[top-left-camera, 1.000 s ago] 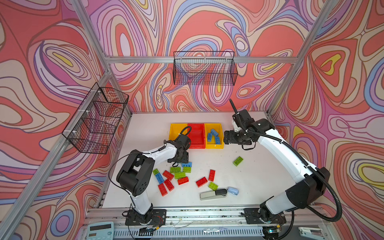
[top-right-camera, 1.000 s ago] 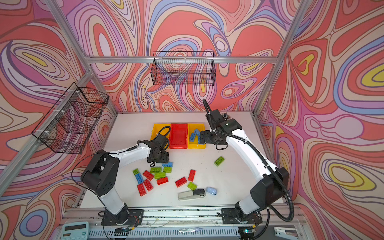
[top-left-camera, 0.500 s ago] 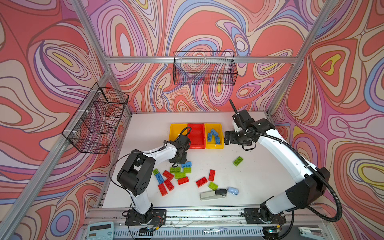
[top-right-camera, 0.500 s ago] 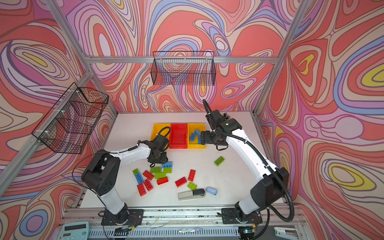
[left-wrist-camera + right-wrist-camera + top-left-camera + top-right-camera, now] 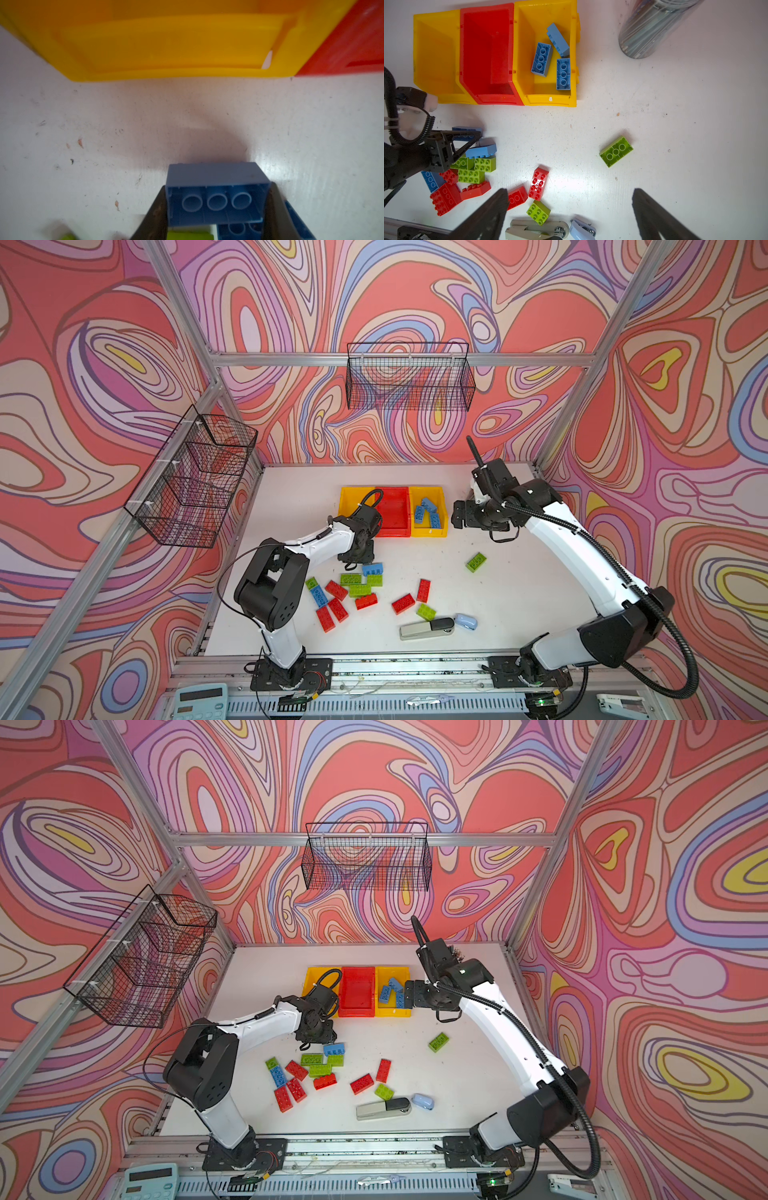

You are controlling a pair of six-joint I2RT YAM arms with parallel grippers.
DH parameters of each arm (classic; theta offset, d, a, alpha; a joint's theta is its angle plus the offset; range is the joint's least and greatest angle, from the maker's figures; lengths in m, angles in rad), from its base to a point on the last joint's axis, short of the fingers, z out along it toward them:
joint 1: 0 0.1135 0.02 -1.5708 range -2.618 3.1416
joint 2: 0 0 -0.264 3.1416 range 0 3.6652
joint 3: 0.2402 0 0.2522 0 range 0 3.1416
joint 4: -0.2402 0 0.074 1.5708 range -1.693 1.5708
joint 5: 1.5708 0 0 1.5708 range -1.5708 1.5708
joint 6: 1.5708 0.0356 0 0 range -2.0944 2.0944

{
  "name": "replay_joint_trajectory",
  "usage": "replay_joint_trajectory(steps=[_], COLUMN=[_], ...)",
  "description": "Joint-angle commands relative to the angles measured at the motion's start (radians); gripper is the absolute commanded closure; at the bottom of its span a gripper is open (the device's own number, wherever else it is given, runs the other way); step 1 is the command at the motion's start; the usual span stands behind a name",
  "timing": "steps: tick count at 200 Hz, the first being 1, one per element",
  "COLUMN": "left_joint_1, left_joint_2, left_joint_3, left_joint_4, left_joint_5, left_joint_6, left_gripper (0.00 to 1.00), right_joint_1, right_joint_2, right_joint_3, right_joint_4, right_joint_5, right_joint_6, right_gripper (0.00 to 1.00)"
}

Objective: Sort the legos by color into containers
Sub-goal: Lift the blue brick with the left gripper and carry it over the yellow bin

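In the left wrist view my left gripper (image 5: 216, 194) is shut on a light blue lego (image 5: 216, 197), hollow underside facing the camera, low over the table near the left yellow container (image 5: 166, 41). In both top views this gripper (image 5: 357, 558) sits at the back edge of a loose pile of red, green and blue legos (image 5: 353, 593). The red container (image 5: 392, 512) stands in the middle. The right yellow container (image 5: 430, 531) holds three blue legos (image 5: 550, 56). My right gripper (image 5: 457, 514) hovers open beside it. A lone green lego (image 5: 476, 562) lies apart.
A grey-and-black stapler (image 5: 426, 628) and a pale-blue mouse-shaped item (image 5: 466, 621) lie near the front. A mesh pencil cup (image 5: 652, 27) stands right of the containers. Wire baskets hang on the back wall (image 5: 409, 377) and the left wall (image 5: 195, 481).
The left gripper's jaws have closed onto the blue lego at the back of the pile. The right arm has shifted slightly away from the containers with its jaws wide.
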Motion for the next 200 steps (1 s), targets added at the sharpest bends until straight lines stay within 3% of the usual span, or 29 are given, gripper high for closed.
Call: replay_joint_trajectory(steps=[1,56,101,146,200], left_joint_1=[0.004,-0.020,-0.087,-0.160,-0.182], left_joint_2=[-0.047,-0.078,-0.049,0.086,0.328], left_joint_3=[0.044,0.093,0.238,0.486,0.811], left_joint_4=[-0.088,-0.140,-0.191,-0.218,-0.207], left_joint_5=[0.022,0.037,0.042,0.073,0.136], left_joint_6=[-0.030,-0.054,-0.070,-0.071,-0.075], left_gripper=[0.74,0.74,0.74,0.72,0.71], right_joint_1=[0.001,0.000,0.001,0.001,0.002], right_joint_2=[-0.059,-0.156,-0.212,-0.274,-0.331], right_joint_3=[-0.039,-0.129,-0.153,-0.167,-0.167], right_joint_4=[-0.011,-0.008,-0.030,-0.069,-0.128], right_joint_5=[0.018,0.028,0.040,0.062,0.107], right_joint_6=[0.022,0.043,0.053,0.084,0.118], right_gripper=[0.02,0.02,0.02,0.02,0.02])
